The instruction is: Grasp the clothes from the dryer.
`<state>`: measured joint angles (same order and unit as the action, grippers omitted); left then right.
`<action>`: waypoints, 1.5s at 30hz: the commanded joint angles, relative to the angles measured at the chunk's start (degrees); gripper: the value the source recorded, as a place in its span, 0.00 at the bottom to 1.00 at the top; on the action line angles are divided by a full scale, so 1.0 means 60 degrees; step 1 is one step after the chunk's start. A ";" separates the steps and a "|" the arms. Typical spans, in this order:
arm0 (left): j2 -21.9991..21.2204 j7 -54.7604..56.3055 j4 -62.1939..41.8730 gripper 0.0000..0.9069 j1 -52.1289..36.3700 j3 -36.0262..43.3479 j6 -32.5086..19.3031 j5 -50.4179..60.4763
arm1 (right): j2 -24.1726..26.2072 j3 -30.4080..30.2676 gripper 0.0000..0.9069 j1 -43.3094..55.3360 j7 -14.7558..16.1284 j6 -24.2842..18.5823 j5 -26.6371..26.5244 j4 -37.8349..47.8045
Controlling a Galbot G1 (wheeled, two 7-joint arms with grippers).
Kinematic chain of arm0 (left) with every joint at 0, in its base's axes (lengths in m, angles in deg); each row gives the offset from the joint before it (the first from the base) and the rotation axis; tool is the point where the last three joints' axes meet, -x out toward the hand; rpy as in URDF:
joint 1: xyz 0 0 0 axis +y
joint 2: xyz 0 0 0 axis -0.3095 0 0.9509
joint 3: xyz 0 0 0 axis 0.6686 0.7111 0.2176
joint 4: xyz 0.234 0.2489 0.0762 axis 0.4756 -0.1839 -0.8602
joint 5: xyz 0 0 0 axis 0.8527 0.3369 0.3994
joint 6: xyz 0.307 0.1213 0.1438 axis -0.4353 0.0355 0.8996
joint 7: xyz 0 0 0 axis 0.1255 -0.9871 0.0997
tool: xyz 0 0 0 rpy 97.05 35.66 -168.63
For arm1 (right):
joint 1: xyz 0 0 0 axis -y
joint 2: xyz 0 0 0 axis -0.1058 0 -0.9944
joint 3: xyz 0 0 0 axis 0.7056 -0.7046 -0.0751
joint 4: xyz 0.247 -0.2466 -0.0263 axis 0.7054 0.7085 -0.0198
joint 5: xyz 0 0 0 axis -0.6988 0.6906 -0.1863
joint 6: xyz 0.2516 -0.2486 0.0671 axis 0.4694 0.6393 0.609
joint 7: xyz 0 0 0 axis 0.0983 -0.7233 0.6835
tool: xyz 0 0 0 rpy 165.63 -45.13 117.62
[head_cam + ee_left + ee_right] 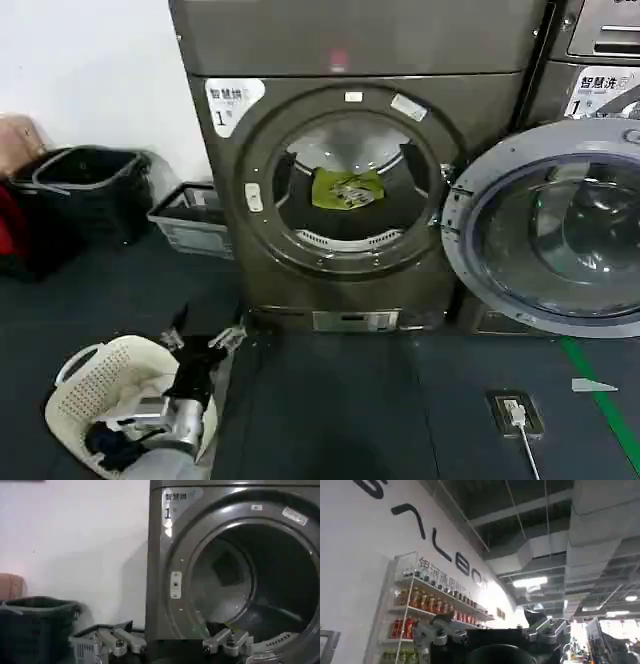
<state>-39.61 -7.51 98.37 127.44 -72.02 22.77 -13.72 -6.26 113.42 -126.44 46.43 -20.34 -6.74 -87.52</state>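
Clothes [347,188], here one small yellow-green garment with a white-and-dark print, lie crumpled inside the drum of the dryer [300,260], toward the back and a little below the middle of the round opening. Nothing touches the garment. The dryer is a large grey-bronze front-loader with a white sticker [232,102] marked "1" at the upper left of its front. Its door [545,225] is swung fully open to the right of the opening, so the way in is clear.

Left gripper [205,345] is well in front of the dryer and to the left of its opening, above a white laundry basket [85,385] on the floor. Its fingers [120,641] are spread apart and hold nothing, and in the left wrist view they point level toward the left side of the dryer's front. Right gripper [492,632] points up toward a ceiling and a wall of shelves, away from the dryer, with its fingers apart and empty.

The reach looks barely begun. To do it well, the left gripper would likely need to stay at about the height of the opening, move right to line up with the garment, then go in straight through the middle, keeping off the metal rim. Keeping the fingers wide until they straddle a raised fold, then pinching it, should give a firmer hold than pressing on flat cloth.
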 commanded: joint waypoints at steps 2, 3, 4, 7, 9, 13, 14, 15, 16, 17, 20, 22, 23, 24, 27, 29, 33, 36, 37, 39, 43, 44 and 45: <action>-0.0035 -0.0019 0.0070 1.00 0.0041 0.0053 -0.0066 0.0068 | -0.0006 -0.0034 1.00 0.0015 -0.0020 -0.0105 -0.0177 -0.0148; -0.0046 -0.0018 0.0085 1.00 0.0052 0.0044 -0.0070 0.0075 | -0.0003 -0.0006 1.00 -0.0010 -0.0024 -0.0117 -0.0180 -0.0126; -0.0048 -0.0019 0.0098 1.00 0.0058 0.0041 -0.0084 0.0074 | 0.0002 0.0029 1.00 -0.0031 -0.0044 -0.0142 -0.0208 -0.0096; -0.0045 -0.0019 0.0098 1.00 0.0054 0.0046 -0.0119 0.0104 | 0.0003 0.0090 1.00 -0.0066 -0.0054 -0.0180 -0.0233 -0.0069; -0.0041 -0.0019 0.0098 1.00 0.0050 0.0053 -0.0125 0.0108 | -0.0007 0.0101 1.00 -0.0073 -0.0065 -0.0193 -0.0228 -0.0055; -0.0022 -0.0029 0.0114 1.00 0.0072 0.0064 -0.0123 0.0105 | -0.0034 0.0086 1.00 -0.0058 -0.0034 -0.0208 -0.0237 -0.0061; -0.0018 -0.0036 0.0121 1.00 0.0076 0.0071 -0.0125 0.0101 | -0.0039 0.0066 1.00 -0.0052 -0.0030 -0.0210 -0.0239 -0.0084; -0.0018 -0.0039 0.0126 1.00 0.0081 0.0068 -0.0132 0.0106 | -0.0039 0.0059 1.00 -0.0045 -0.0021 -0.0206 -0.0243 -0.0098; -0.0021 -0.0043 0.0131 1.00 0.0086 0.0069 -0.0136 0.0105 | -0.0040 0.0058 1.00 -0.0046 -0.0020 -0.0205 -0.0244 -0.0099; -0.0024 -0.0046 0.0140 1.00 0.0095 0.0075 -0.0136 0.0110 | -0.0026 0.0062 1.00 -0.0044 -0.0021 -0.0200 -0.0246 -0.0099; -0.0036 -0.0068 0.0212 1.00 0.0127 0.0118 -0.0122 0.0091 | -0.0022 0.0083 1.00 -0.0066 -0.0019 -0.0184 -0.0241 -0.0090; -0.0038 -0.0075 0.0218 1.00 0.0135 0.0144 -0.0121 0.0106 | -0.0024 0.0093 1.00 -0.0078 -0.0009 -0.0186 -0.0242 -0.0095; -0.0039 -0.0078 0.0215 1.00 0.0144 0.0155 -0.0125 0.0116 | -0.0023 0.0100 1.00 -0.0085 -0.0009 -0.0186 -0.0245 -0.0090; -0.0045 -0.0085 0.0210 1.00 0.0151 0.0164 -0.0128 0.0131 | -0.0022 0.0109 1.00 -0.0088 -0.0016 -0.0186 -0.0240 -0.0077; -0.0064 -0.0100 0.0214 1.00 0.0143 0.0197 -0.0129 0.0156 | 0.0005 0.0225 1.00 -0.0111 -0.0171 -0.0102 -0.0062 0.0063; -0.0057 -0.0113 0.0199 1.00 0.0133 0.0208 -0.0137 0.0169 | 0.0018 0.0315 1.00 -0.0150 -0.0208 -0.0103 0.0005 0.0196; -0.0051 -0.0170 0.0179 1.00 0.0096 0.0219 -0.0172 0.0173 | 0.0021 0.0620 1.00 -0.0274 -0.0200 -0.0118 0.0042 0.0381; -0.0052 -0.0216 0.0159 1.00 0.0071 0.0253 -0.0214 0.0195 | 0.0014 0.0717 1.00 -0.0304 -0.0211 -0.0104 0.0005 0.0363; -0.0039 -0.0230 0.0145 1.00 0.0061 0.0265 -0.0245 0.0222 | -0.0012 0.0737 1.00 -0.0315 -0.0209 -0.0105 -0.0004 0.0345; -0.0018 -0.0231 0.0118 1.00 0.0037 0.0258 -0.0265 0.0222 | -0.0040 0.0756 1.00 -0.0333 -0.0208 -0.0110 -0.0004 0.0356; 0.0000 -0.0259 0.0101 1.00 0.0002 0.0267 -0.0305 0.0220 | -0.0079 0.0788 1.00 -0.0389 -0.0227 -0.0244 -0.0083 0.0353; -0.0001 -0.0259 0.0106 1.00 0.0000 0.0268 -0.0315 0.0216 | -0.0077 0.0816 1.00 -0.0401 -0.0214 -0.0271 -0.0126 0.0346; 0.0000 -0.0260 0.0108 1.00 0.0006 0.0266 -0.0324 0.0211 | -0.0067 0.0849 1.00 -0.0418 -0.0230 -0.0303 -0.0224 0.0344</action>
<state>-39.62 -9.05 99.05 127.46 -70.41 21.02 -12.44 -6.65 118.22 -128.98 45.13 -21.73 -7.54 -85.57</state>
